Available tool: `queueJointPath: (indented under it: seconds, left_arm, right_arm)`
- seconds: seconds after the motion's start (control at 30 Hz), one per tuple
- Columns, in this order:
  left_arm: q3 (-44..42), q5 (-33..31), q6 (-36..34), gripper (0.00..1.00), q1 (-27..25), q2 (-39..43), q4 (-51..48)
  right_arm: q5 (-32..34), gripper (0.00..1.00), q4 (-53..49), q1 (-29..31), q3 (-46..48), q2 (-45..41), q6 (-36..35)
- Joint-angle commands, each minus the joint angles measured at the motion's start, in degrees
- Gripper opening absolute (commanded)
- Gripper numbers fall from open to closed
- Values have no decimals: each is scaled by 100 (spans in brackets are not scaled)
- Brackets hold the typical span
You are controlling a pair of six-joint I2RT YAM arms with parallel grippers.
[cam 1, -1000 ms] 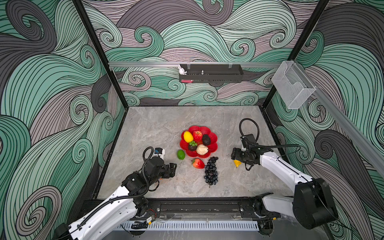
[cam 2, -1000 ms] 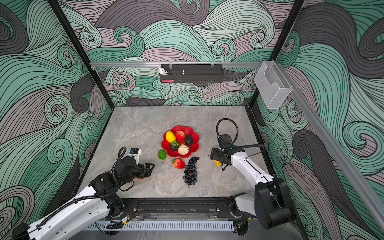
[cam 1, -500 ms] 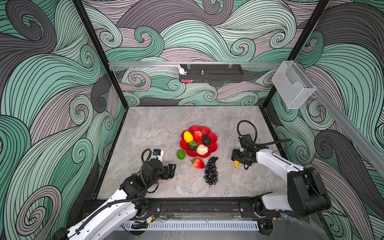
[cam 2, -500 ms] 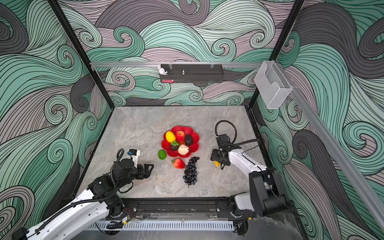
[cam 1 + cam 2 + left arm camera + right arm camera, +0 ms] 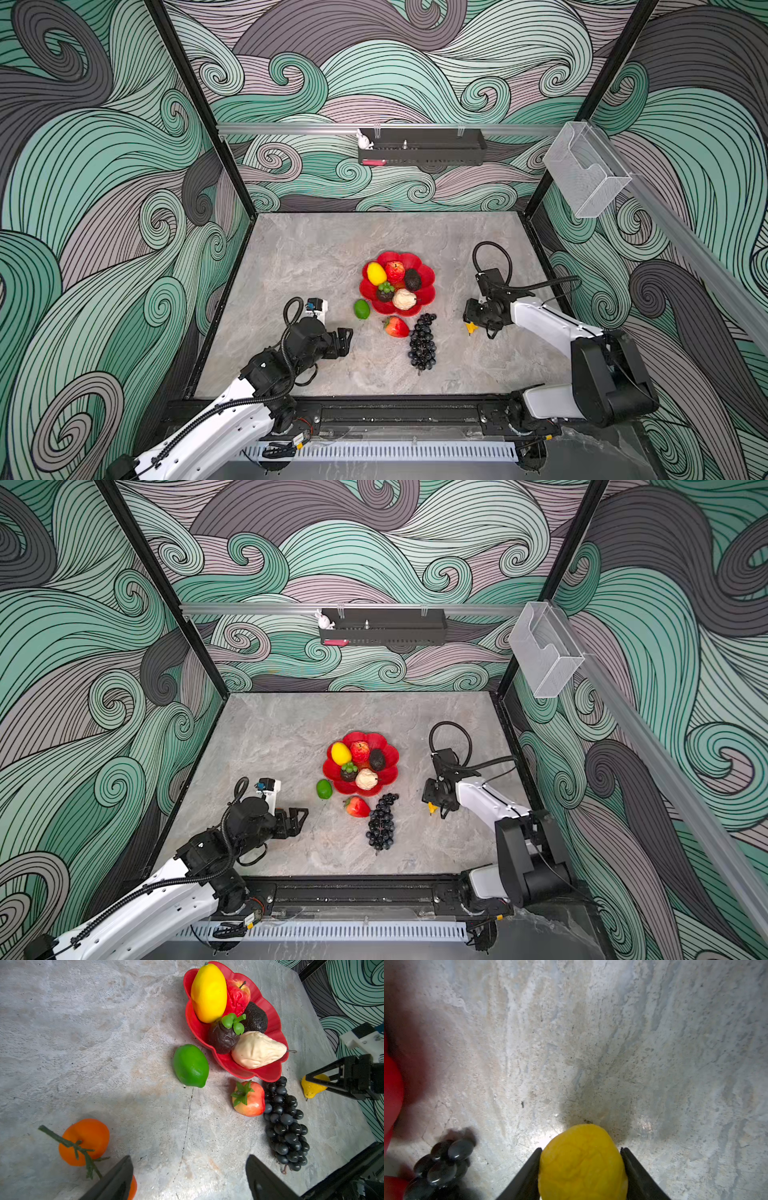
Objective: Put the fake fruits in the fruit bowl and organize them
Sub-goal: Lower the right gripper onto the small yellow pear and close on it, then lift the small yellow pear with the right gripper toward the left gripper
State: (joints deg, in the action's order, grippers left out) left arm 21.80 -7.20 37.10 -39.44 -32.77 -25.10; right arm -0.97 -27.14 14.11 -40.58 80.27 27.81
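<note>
The red fruit bowl (image 5: 409, 257) holds a lemon (image 5: 376, 273), apple (image 5: 395, 271), avocado (image 5: 412, 279), a dark leafy fruit and a cream lumpy one (image 5: 404, 299). On the table beside it lie a lime (image 5: 361, 309), strawberry (image 5: 395, 327) and grape bunch (image 5: 422, 341). To the bowl's right my right gripper (image 5: 478, 330) is shut on the yellow pear (image 5: 581, 1163), both fingers touching its sides, low over the table. My left gripper (image 5: 345, 340) stands open and empty left of the strawberry. Two oranges (image 5: 85, 1140) lie by it in the left wrist view.
A black tray (image 5: 422, 147) hangs on the back wall and a silver wire mesh holder (image 5: 586, 174) on the right rail. Black frame posts and patterned walls bound the grey table (image 5: 332, 249) on three sides.
My right gripper's jaws have closed in onto the yellow pear, and that arm's elbow has drawn away from the front. The left arm has hardly moved.
</note>
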Motion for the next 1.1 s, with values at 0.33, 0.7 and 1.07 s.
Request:
queueJointPath:
  seconds: [0.33, 0.7, 1.07]
  left_arm:
    - [223, 740, -823, 84, 15, 0, 812]
    - [87, 826, -1257, 80, -382, -527, 3028]
    - [420, -75, -2393, 73, -1774, -2097, 4860]
  right_arm:
    - [-1138, 56, -125, -120, -126, -1219, 235]
    - [-2680, 54, 1205, 44, 342, -2059, 2219]
    - [-1590, 53, 2692, 1586, 830, -2651, 4285]
